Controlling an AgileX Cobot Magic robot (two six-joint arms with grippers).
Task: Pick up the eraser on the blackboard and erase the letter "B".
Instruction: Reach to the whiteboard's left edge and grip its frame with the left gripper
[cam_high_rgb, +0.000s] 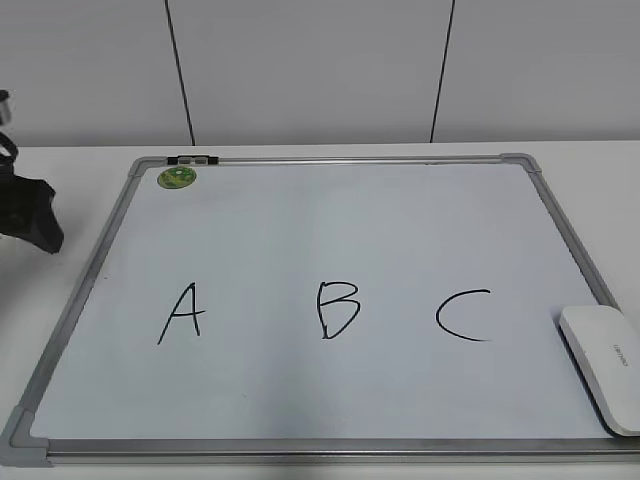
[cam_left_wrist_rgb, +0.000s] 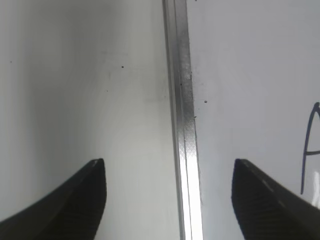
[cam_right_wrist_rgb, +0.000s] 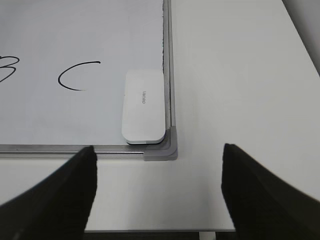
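The blackboard (cam_high_rgb: 330, 220) is a white board in a grey frame, lying flat on the table. The black letters A (cam_high_rgb: 183, 312), "B" (cam_high_rgb: 338, 309) and C (cam_high_rgb: 465, 316) are written across it. The white eraser (cam_high_rgb: 604, 364) lies on the board's near right corner; it also shows in the right wrist view (cam_right_wrist_rgb: 144, 105). My right gripper (cam_right_wrist_rgb: 157, 190) is open and empty, off the board's near right corner, apart from the eraser; it does not show in the exterior view. My left gripper (cam_left_wrist_rgb: 169, 195) is open and empty above the board's left frame edge (cam_left_wrist_rgb: 182, 125), and shows at the left of the exterior view (cam_high_rgb: 30, 215).
A small round green magnet (cam_high_rgb: 177, 178) sits at the board's far left corner, beside a black-and-grey marker (cam_high_rgb: 194, 159) on the frame. The white table (cam_right_wrist_rgb: 235, 75) extends to the right of the board, its near edge just beyond my right gripper.
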